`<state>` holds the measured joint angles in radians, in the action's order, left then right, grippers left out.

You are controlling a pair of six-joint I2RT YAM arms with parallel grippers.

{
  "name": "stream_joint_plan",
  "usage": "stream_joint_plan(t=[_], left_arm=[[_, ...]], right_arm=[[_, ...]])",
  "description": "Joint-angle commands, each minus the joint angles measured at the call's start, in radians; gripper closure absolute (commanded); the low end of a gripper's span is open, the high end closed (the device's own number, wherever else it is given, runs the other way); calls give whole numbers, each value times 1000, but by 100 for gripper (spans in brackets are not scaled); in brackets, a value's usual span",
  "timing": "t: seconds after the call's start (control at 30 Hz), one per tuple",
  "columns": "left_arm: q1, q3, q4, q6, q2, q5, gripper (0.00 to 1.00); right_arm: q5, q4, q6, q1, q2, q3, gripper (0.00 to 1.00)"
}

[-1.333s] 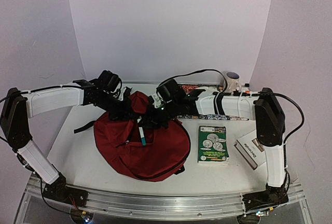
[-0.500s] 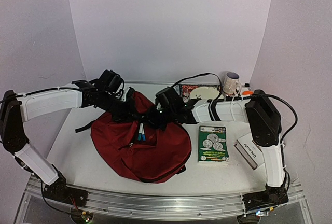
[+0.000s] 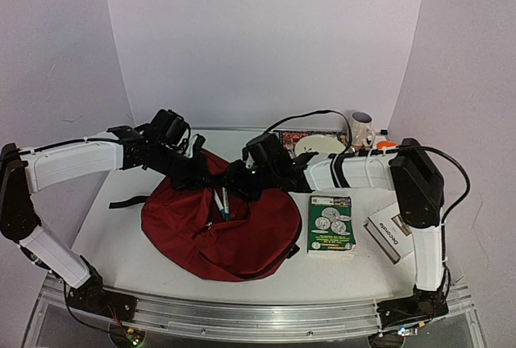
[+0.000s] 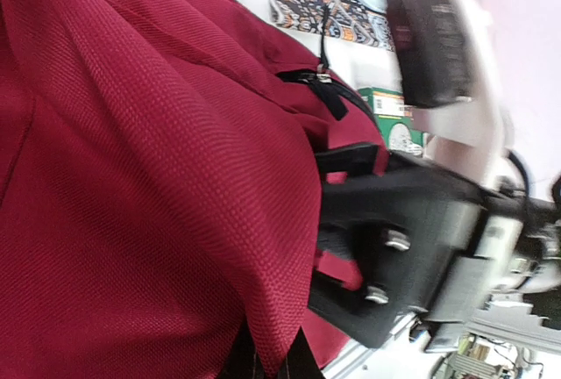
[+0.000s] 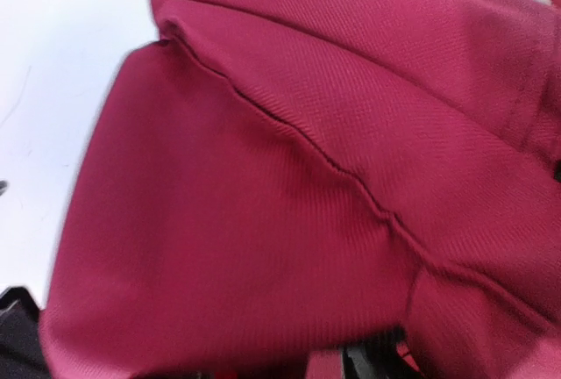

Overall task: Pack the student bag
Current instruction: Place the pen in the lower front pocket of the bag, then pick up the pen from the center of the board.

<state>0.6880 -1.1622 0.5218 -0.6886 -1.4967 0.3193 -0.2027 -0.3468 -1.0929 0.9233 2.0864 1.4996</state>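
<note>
- Red cloth of student bag (image 3: 242,243) is slumped at mid-left of table (image 3: 121,243), with its mouth turned up toward the far side. Pens (image 3: 222,203) are seen poking out of the opening.
- Step in hand is judged to be getting the pens down inside while the mouth is held up.
- L gripper (image 3: 196,175) is clamped on the bag's upper lip, and the fabric is drawn to a peak there.
- R gripper (image 3: 235,185) is set at the mouth, just beside the pens. Whether its jaws are wide or narrow can't be told: fingers are hidden from above and its wrist view is filled w/ red cloth.
- To do it well:
  - The lip should be held high and taut so the opening gapes.
  - Pens should be tipped inward before being let go.
  - R wrist should be drawn off clear of zipper and folds so nothing is dragged back out.
- Green book (image 3: 330,223) and white book (image 3: 389,233), lying to the right of the bag, are probably to be packed next.
- Pose:
  - L forearm is laid roughly level, reaching rightward to the bag.
  - R forearm is laid level, reaching leftward past the green book.
  - Both wrists are brought close together over the bag's far edge.
</note>
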Motion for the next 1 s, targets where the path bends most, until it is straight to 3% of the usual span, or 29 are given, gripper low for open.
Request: stream_joint_plan(t=[0.0,0.13,0.4,0.63,0.97], left_arm=[[-4,-12,14,39,66,-55,100],[-14,-17,61,75,87,-123,100],[-36,-20,187,140,130,-295,100],[-54,-24,259,179,145,-402,100],[-82,-36,333,222,164,-478,100]], right_arm=[[1,52,120,-13,-119,-10,43],[16,119,236,-14,-183,-19,34],[189,371,372,-46,-268,-49,33],[349,574,373,-96,-282,-102,33],[356,645,339,-104,-140,-78,39]])
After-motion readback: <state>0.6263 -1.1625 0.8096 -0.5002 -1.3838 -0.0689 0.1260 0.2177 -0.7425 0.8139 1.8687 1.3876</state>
